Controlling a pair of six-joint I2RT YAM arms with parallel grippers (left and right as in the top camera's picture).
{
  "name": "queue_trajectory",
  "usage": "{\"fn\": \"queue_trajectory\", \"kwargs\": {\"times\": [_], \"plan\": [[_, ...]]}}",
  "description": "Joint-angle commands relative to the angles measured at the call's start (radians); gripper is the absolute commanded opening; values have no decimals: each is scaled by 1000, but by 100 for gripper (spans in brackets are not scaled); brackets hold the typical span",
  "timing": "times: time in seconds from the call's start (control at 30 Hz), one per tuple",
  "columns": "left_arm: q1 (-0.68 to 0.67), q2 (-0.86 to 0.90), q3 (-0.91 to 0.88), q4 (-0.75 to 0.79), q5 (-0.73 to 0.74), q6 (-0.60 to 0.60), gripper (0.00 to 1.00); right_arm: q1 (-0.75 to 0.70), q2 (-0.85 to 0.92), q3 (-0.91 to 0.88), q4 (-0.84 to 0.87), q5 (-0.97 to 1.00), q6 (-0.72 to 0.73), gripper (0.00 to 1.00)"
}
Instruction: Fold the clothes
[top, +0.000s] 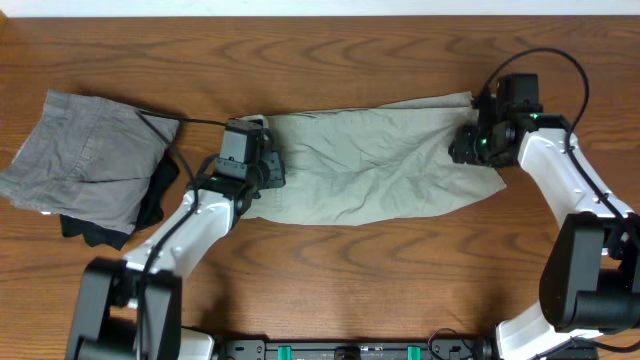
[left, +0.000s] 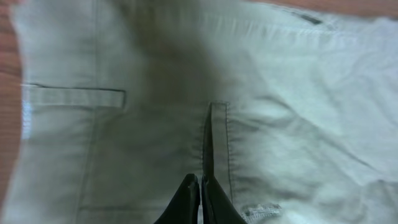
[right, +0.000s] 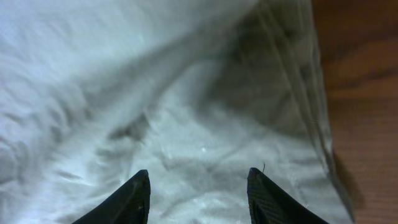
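Observation:
The light khaki shorts (top: 370, 165) lie flat across the middle of the table as a long band, waist end to the left. My left gripper (top: 268, 172) is at that left end. In the left wrist view its fingers (left: 201, 183) are shut together, empty, above the shorts (left: 298, 93) by a pocket welt, with a belt loop to the left. My right gripper (top: 466, 146) hovers over the right end. In the right wrist view its fingers (right: 199, 177) are partly open just above the wrinkled shorts (right: 155, 81), with nothing between them.
A darker grey folded pair of shorts (top: 85, 160) lies at the far left on a small black garment (top: 155, 195). The brown wooden table (top: 350, 270) shows in front and behind. The table edge runs along the top of the overhead view.

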Motion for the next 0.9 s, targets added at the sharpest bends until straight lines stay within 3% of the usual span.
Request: {"fn": "queue_trajectory", "kwargs": {"times": [0.0, 0.27, 0.5, 0.87], "plan": [[2, 55, 18, 13, 24, 20, 6, 9, 3, -48, 7, 1, -20, 49], [3, 154, 18, 8, -65, 19, 7, 4, 3, -206, 89, 43, -8, 49], [6, 178, 18, -46, -145, 19, 8, -72, 3, -341, 79, 316, 256, 49], [11, 178, 18, -135, -152, 19, 8, -254, 3, -395, 51, 280, 295, 45]]}}
